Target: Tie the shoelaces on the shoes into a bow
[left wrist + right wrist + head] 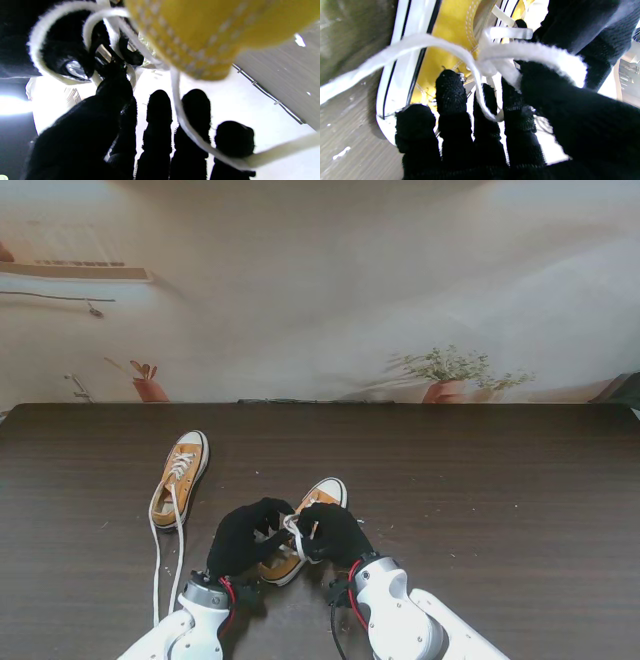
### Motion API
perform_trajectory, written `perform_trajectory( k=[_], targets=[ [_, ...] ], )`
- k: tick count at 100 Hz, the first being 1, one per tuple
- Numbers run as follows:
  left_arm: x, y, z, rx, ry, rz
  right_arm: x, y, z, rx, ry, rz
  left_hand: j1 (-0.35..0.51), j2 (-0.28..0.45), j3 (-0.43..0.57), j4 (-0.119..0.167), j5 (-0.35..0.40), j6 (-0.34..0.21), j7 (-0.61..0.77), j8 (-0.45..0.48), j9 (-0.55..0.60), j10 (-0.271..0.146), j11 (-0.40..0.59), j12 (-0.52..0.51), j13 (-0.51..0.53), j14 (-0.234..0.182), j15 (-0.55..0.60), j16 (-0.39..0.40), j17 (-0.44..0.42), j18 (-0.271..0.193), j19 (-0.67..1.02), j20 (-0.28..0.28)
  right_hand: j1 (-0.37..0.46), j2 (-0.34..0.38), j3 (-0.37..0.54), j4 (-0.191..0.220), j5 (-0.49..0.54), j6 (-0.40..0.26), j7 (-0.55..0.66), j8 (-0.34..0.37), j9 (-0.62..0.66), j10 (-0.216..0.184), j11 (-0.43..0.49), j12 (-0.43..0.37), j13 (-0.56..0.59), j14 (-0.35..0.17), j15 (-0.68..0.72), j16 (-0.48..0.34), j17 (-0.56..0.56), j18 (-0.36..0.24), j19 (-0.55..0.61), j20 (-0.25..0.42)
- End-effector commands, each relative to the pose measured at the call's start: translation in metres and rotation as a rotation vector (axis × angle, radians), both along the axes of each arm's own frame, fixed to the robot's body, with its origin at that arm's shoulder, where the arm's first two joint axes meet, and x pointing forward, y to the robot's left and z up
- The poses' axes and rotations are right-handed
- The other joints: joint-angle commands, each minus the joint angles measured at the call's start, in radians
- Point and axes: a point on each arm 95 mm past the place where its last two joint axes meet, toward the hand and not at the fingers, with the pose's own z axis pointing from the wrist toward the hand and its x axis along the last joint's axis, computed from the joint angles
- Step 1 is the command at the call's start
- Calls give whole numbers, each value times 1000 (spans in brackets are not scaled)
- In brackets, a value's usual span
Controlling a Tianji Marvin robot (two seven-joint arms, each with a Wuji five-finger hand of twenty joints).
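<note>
Two mustard-yellow sneakers with white toe caps lie on the dark table. The nearer shoe [318, 498] is half covered by my two black-gloved hands. My left hand [243, 538] and right hand [335, 532] meet over its tongue, each closed on part of its white lace [293, 536]. In the right wrist view a lace loop [545, 53] drapes over my thumb beside a small knot [486, 68] on the yellow upper [447, 27]. The left wrist view shows the shoe's heel [200, 32], a lace loop [35, 42] and a strand [178, 110] crossing my fingers [159, 107].
The second shoe [182, 472] lies to the left and farther from me, its long untied laces [157, 560] trailing toward the table's near edge. The table's far edge [320, 403] meets a pale backdrop printed with potted plants.
</note>
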Motion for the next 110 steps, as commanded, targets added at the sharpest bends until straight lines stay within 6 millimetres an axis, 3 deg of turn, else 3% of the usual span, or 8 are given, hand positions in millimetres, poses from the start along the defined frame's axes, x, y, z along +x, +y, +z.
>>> perform_trajectory(
  k=[1,22,39,48,64,71,83,110],
  targets=[
    [-3,1,-14,27,37,12,-1,0,-1,-1,6,12,13,-48,-14,-26,-54,-73,-57,-17,0,-29,-10,-11,7,-20,-4,30,-13,30,-5,-5,30,1,54,45,35,-91,7,27,10,-2,-9,-8,22,1,-10,-5,8,8,13,-8],
    [-4,1,-15,7,45,68,1,0,-1,0,2,13,-34,-91,30,-35,-216,0,-54,35,-119,-39,18,-22,-29,-28,-2,38,-32,8,-8,-7,29,2,53,44,34,-93,7,26,10,-2,-9,-8,23,2,-10,-5,9,8,14,-8],
    [-3,0,-14,15,56,76,1,0,-1,-1,3,14,-27,-89,26,-43,-186,-2,180,254,-93,-39,53,-30,-11,-28,6,35,-18,17,-3,-7,30,4,52,44,33,-93,6,26,10,-2,-9,-8,23,2,-10,-5,9,8,14,-8],
    [-2,-2,-14,11,65,65,1,0,-2,-1,3,13,-7,-71,16,-45,-117,-26,240,299,-52,-32,52,-31,6,-21,10,33,-6,32,-2,-10,30,4,51,44,33,-94,6,25,10,-2,-9,-8,23,2,-10,-5,9,8,14,-8],
    [-1,-3,-15,-6,59,43,2,-1,-2,-2,1,10,35,-68,-29,-34,-32,-86,222,241,-34,-26,32,-20,9,-23,11,30,-3,35,-2,-13,30,6,49,43,33,-96,6,25,10,-2,-9,-8,22,3,-10,-5,9,8,14,-8],
    [-1,-5,-15,-17,58,32,2,-1,-2,-3,0,10,37,-65,-29,-32,-10,-106,132,149,-32,-26,29,-17,4,-26,12,32,-11,30,-5,-14,30,7,49,43,32,-96,6,25,10,-2,-9,-8,22,3,-10,-5,9,8,14,-8],
    [-1,-6,-16,-25,62,20,1,-1,-3,-1,4,9,63,-62,-64,-23,42,-146,135,88,-30,-24,22,-12,-1,-22,10,34,-21,35,-9,-8,31,9,47,43,32,-95,6,25,10,-2,-9,-8,22,3,-10,-5,9,8,14,-8],
    [0,-9,-17,-31,70,4,0,-3,-4,-3,6,9,84,-57,-84,-14,118,-155,80,-40,-24,-11,5,1,-4,-14,9,38,-30,47,-15,1,32,11,45,43,31,-94,5,23,10,-2,-9,-8,21,4,-10,-4,9,8,14,-8]
  ],
)
